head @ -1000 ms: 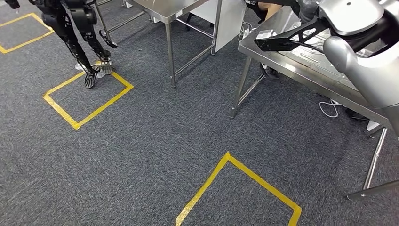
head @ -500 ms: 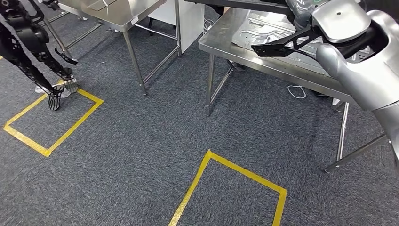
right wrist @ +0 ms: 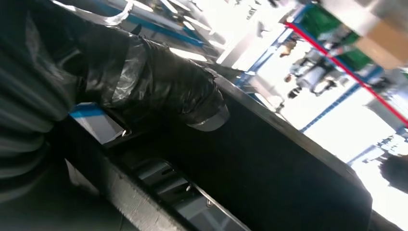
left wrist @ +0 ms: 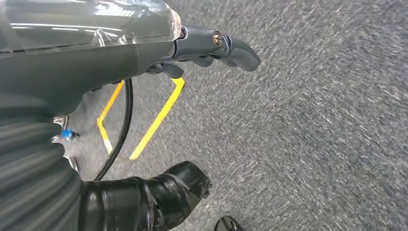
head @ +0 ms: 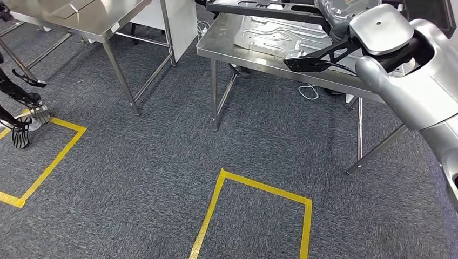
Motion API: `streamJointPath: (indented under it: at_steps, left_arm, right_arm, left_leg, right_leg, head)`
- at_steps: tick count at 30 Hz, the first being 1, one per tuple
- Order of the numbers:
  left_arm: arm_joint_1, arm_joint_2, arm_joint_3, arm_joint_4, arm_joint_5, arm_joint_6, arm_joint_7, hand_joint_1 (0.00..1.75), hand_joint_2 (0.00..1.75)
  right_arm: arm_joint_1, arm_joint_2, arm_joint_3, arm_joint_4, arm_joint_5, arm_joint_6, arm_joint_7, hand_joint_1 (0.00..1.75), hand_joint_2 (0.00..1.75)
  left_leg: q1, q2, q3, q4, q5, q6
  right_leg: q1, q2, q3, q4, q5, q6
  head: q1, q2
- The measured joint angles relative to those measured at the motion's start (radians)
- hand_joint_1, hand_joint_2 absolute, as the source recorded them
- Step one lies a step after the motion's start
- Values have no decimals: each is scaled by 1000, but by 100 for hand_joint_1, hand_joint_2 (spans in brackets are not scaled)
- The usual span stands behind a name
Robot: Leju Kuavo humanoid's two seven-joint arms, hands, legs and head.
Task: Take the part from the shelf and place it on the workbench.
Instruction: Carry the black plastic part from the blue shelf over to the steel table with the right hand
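The right hand [right wrist: 144,86], wrapped in glossy, wrinkled black film, is clamped on the part [right wrist: 269,163], a flat, matte black piece with a long straight edge. In the head view the part [head: 318,56] is a long black frame at about 1 o'clock, above the desk [head: 237,54] and not touching it.

The desk is brushed stainless steel on thin square legs. On its top lies a pressed sheet-metal panel [head: 270,35] with stamped ribs and hollows.

A second steel desk [head: 102,24] stands at 11 o'clock, with a plain white board [head: 181,24] just beside it.

The floor [head: 140,172] is dark grey short-pile carpet marked with squares of yellow tape [head: 254,186]. At 9 o'clock the thin black legs and ribbed feet of another robot [head: 21,108] stand at the corner of one square.

The left hand [left wrist: 211,48] hangs over the carpet, its dull grey fingers stretched out, holding nothing.

No writing can be read anywhere.
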Motion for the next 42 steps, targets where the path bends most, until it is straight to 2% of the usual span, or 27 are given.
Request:
streamJointPath:
  at_steps: [2, 4, 5, 7, 8, 9, 11, 12, 13, 15, 16, 18, 19, 20, 21, 22, 24, 26, 27, 28, 30, 32, 34, 37, 40, 41, 42]
  left_arm:
    - [0, -1, 0, 0, -1, 1, 10, 0, 175]
    - [-1, -2, 0, 0, 2, 1, 17, 0, 175]
    - [-3, -2, 0, 0, 2, 1, 18, 0, 175]
    - [-4, -3, 0, 0, -1, 0, 17, 0, 175]
    - [-3, -4, 0, 0, -2, 0, 16, 0, 175]
    - [0, -4, 0, 0, -3, 0, 16, 0, 175]
    - [5, -2, 0, 0, -4, 0, 18, 0, 175]
    - [5, -1, 0, 0, -5, 1, 19, 0, 175]
    - [5, 0, 0, 0, -5, 1, 20, 0, 175]
    - [5, 0, 0, 0, -5, 1, 21, 0, 175]
    - [5, 0, 0, 0, -5, 1, 22, 0, 175]
    - [4, 0, 0, 0, -5, 1, 23, 0, 175]
    - [2, 0, 0, 0, -5, 1, 23, 0, 175]
    - [0, 0, 0, 0, -5, 1, 23, 0, 175]
    - [-1, -1, 0, 0, -5, 1, 23, 0, 175]
    - [-2, -1, 0, 0, -5, 1, 23, 0, 175]
    - [0, 0, 0, 0, -5, 0, 23, 0, 175]
    - [2, 0, 0, 0, -5, -1, 23, 0, 175]
    - [2, 0, 0, 0, -6, -3, 24, 0, 175]
    - [1, 0, 0, 0, -6, -4, 24, 0, 175]
    - [0, 0, 0, 0, -6, -8, 24, 0, 175]
    - [0, -1, 0, 0, -6, -12, 23, 0, 175]
    - [0, -2, 0, 0, -7, -14, 22, 0, 175]
    - [-1, -2, 0, 0, -7, -14, 22, 0, 175]
    - [1, -2, 0, 0, -7, -14, 22, 0, 175]
    - [2, 0, 0, 0, -7, -14, 22, 0, 175]
    - [2, 1, 0, 0, -7, -14, 22, 0, 175]
  right_arm:
    - [-9, 4, 0, 1, 0, 0, -4, 175, 175]
    - [-14, 6, 1, 4, 0, -1, -8, 175, 175]
    - [-15, 6, 1, 5, 0, -1, -11, 175, 175]
    - [-19, 6, 2, 6, 0, -2, -14, 175, 175]
    - [-20, 8, 3, 7, 0, -2, -15, 175, 175]
    - [-20, 11, 5, 8, -1, -3, -15, 175, 175]
    - [-15, 15, 11, 10, -3, -3, -17, 175, 175]
    - [-13, 16, 14, 11, -4, -3, -18, 175, 175]
    - [-11, 17, 17, 12, -5, -4, -18, 175, 175]
    - [-11, 18, 21, 13, -5, -11, -17, 175, 175]
    - [-11, 19, 22, 14, -5, -16, -17, 175, 175]
    - [-10, 20, 24, 15, -4, -23, -17, 175, 175]
    - [-9, 18, 24, 16, -4, -24, -17, 175, 175]
    - [-8, 17, 24, 17, -4, -24, -18, 175, 175]
    - [-8, 15, 24, 18, -4, -25, -18, 175, 175]
    - [-9, 14, 24, 19, -4, -27, -18, 175, 175]
    - [-11, 14, 25, 19, -2, -29, -27, 175, 175]
    - [-11, 15, 33, 20, 2, -26, -45, 175, 175]
    - [-11, 15, 38, 20, 3, -23, -52, 175, 175]
    - [-12, 15, 44, 20, 4, -20, -56, 175, 175]
    - [-14, 15, 50, 20, 6, -16, -58, 175, 175]
    - [-20, 16, 53, 21, 8, -16, -58, 175, 175]
    - [-24, 17, 56, 21, 8, -16, -58, 175, 175]
    - [-26, 21, 58, 23, 9, -16, -59, 175, 175]
    - [-29, 27, 60, 24, 9, -16, -59, 175, 175]
    - [-28, 29, 62, 25, 9, -16, -59, 175, 175]
    - [-26, 30, 65, 25, 10, -16, -59, 175, 175]
  left_leg:
    - [-5, 24, 8, -1, -8, -9]
    - [-8, 49, 17, -6, -14, -19]
    - [-7, 44, 21, -5, -20, -24]
    - [-3, -9, 5, 39, -53, -31]
    - [0, -45, -19, 92, -81, -33]
    - [1, -67, -53, 159, -110, -34]
    - [2, -78, -110, 259, -136, -37]
    - [2, -80, -120, 263, -119, -38]
    - [3, -83, -111, 228, -85, -39]
    - [8, -119, -68, 102, -8, -41]
    - [10, -140, -48, 54, 12, -39]
    - [9, -160, -34, 20, 14, -33]
    - [8, -149, -31, 18, 15, -27]
    - [7, -137, -28, 13, 18, -20]
    - [7, -125, -24, 8, 21, -11]
    - [9, -115, -20, 2, 23, -4]
    - [8, -99, -17, -2, 24, 6]
    - [7, -85, -16, -2, 22, 8]
    - [7, -80, -15, -2, 20, 8]
    - [7, -75, -13, -2, 18, 6]
    - [7, -70, -6, -2, 13, 1]
    - [6, -66, -3, -3, 9, -7]
    - [7, -63, -2, -6, 7, -19]
    - [7, -66, -8, 19, -17, -33]
    - [8, -77, -93, 188, -95, -37]
    - [8, -78, -124, 241, -109, -38]
    - [8, -78, -141, 264, -105, -40]
  right_leg:
    - [16, -30, 35, -70, 13, -15]
    - [20, -9, 37, -79, 11, -22]
    - [17, 4, 42, -86, 13, -26]
    - [7, 28, 52, -101, 19, -35]
    - [4, 40, 55, -105, 21, -38]
    - [3, 54, 55, -106, 21, -41]
    - [2, 88, 55, -105, 21, -42]
    - [1, 106, 56, -103, 20, -41]
    - [-1, 122, 56, -99, 18, -38]
    - [-3, 151, 53, -86, 10, -29]
    - [-5, 166, 48, -77, 7, -23]
    - [-8, 191, 37, -70, 6, -11]
    - [-11, 204, 34, -71, 9, -4]
    - [-12, 204, 31, -68, 9, 2]
    - [-10, 186, 24, -55, 1, 7]
    - [-8, 156, 11, -25, -15, 12]
    - [-8, 86, -40, 83, -71, 20]
    - [-15, 62, -92, 184, -107, 26]
    - [-17, 59, -98, 193, -99, 27]
    - [-19, 57, -84, 164, -75, 26]
    - [-15, 52, -14, 30, -9, 16]
    - [-5, 46, 37, -67, 18, 2]
    - [2, 46, 45, -84, 14, -8]
    - [-6, 49, 63, -109, 18, -22]
    - [-6, 51, 72, -117, 18, -32]
    - [-5, 54, 72, -115, 16, -33]
    - [-5, 57, 73, -112, 13, -33]
  head:
    - [0, 0]
    - [-1, 0]
    - [-1, 0]
    - [-2, 0]
    - [-2, 0]
    - [-2, 0]
    - [-2, 0]
    - [-2, 0]
    - [-2, 0]
    - [-2, 0]
    - [-2, 0]
    - [-2, 0]
    - [-2, 0]
    - [-2, 0]
    - [-1, 0]
    - [0, 0]
    - [2, 0]
    - [2, 0]
    - [2, 0]
    - [2, 0]
    - [2, 0]
    - [1, 0]
    - [1, 0]
    - [0, 0]
    - [-1, 0]
    - [-1, 0]
    - [-1, 0]
